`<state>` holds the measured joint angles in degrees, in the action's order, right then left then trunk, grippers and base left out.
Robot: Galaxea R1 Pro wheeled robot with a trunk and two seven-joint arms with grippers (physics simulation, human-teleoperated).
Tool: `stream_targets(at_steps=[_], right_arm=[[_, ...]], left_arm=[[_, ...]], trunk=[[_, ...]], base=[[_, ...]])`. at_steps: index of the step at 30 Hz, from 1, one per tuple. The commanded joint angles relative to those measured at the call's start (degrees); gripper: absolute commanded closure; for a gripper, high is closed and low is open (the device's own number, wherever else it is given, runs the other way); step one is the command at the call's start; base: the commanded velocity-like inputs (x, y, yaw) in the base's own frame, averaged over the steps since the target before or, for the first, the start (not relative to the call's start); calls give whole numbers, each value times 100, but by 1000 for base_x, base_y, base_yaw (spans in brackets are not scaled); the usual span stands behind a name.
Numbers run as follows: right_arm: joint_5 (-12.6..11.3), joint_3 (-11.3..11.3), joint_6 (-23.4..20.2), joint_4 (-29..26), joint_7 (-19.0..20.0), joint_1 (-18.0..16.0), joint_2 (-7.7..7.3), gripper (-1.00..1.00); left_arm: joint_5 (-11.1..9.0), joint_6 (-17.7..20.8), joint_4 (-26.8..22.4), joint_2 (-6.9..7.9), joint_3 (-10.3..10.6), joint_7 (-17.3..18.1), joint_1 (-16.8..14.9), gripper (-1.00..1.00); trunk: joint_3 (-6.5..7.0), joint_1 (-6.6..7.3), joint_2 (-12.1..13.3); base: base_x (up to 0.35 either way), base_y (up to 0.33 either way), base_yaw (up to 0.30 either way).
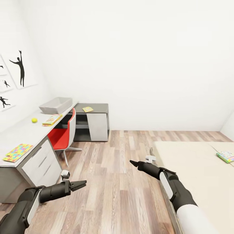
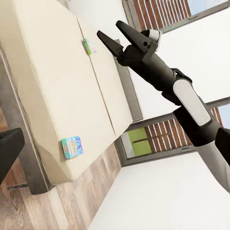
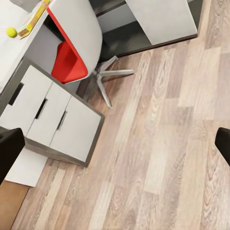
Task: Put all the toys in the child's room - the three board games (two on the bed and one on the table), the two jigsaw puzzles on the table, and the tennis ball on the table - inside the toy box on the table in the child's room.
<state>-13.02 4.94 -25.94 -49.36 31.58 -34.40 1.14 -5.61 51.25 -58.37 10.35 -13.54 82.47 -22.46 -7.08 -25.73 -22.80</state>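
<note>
Shallow light grey toy box with sloping sides (image 1: 56, 105) at the far end of the long pale-topped grey table (image 1: 22, 130), along the left wall. Just in front of it, a flat yellow-edged board game with a white colourful cover (image 1: 52, 119); small yellow-green tennis ball (image 1: 34, 120) beside that box, apart from it. Thin multicoloured patchwork jigsaw puzzle (image 1: 18, 152) lying flat near the table's near end. Second thin yellowish square (image 1: 87, 109) on the lower dark grey desk with a white panel (image 1: 97, 122) in the corner. Red-seated swivel chair with a white back (image 1: 63, 136) pushed in at the table. On the plain beige bed (image 1: 201, 172), right side: one green-edged colourful box (image 1: 226, 156) near its far edge; a light blue box (image 2: 72, 146) near a corner in the left wrist view. Wood-plank floor (image 1: 117, 182), white walls, black sports-silhouette pictures (image 1: 20, 68), dark-framed windows (image 2: 158, 139). Left gripper (image 1: 80, 185) held low over the floor, jaws apart, empty. Right gripper (image 1: 134, 163) out in front over the floor, jaws likewise spread, empty.
</note>
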Motion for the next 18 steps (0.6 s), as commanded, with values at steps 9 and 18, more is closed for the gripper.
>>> stream_targets(at_steps=[9, 18], right_arm=[[-34, 25, -51, -3, 15, -5, 8, -100], [-34, 25, -51, -3, 15, -5, 9, -100]], left_arm=[[-10, 60, 1, 2, 2, 15, -4, -100], [-10, 57, 1, 2, 6, 15, -4, -100]], trunk=[[9, -6, -12], [42, -6, -12]], base=[[226, 199, -176], [141, 63, -251]])
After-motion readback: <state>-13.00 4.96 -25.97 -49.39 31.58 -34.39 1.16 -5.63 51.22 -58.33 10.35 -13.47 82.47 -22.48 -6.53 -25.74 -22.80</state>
